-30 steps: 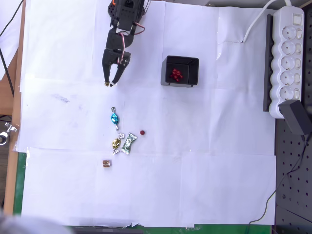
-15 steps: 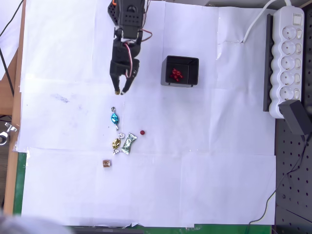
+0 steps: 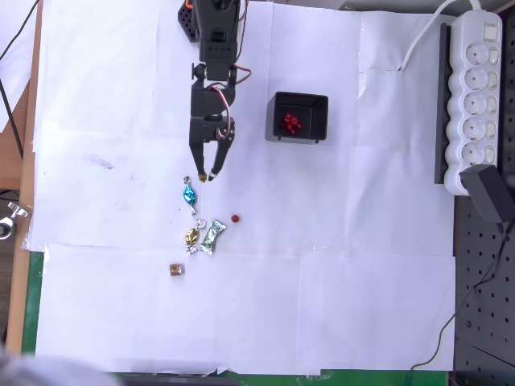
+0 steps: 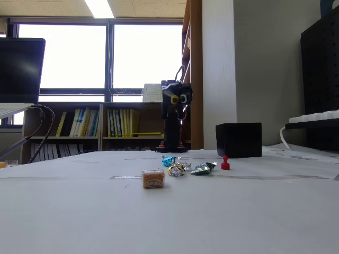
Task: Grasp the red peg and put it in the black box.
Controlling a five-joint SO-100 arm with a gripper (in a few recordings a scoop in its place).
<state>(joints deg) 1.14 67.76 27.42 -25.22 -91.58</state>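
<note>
Overhead view shows white paper (image 3: 322, 305) covering the table, with a white power strip (image 3: 476, 96) along its right edge. The black arm (image 3: 214, 72) reaches down from the top edge, and its gripper (image 3: 208, 176) points toward the lower edge with the two fingers slightly apart, holding nothing. The black box (image 3: 298, 117) sits to the right of the arm, open side up, with several red pieces inside. Just below the gripper lies a blue candy (image 3: 189, 195), then a silver candy (image 3: 212, 236) and a gold candy (image 3: 192, 237) side by side, and a brown cube (image 3: 175, 269) lowest. The red peg (image 3: 235, 218) rests on the paper right of the candies, well apart from the box. From above it looks round; in the fixed view the red peg (image 4: 225, 163) stands upright, its long axis vertical.
</note>
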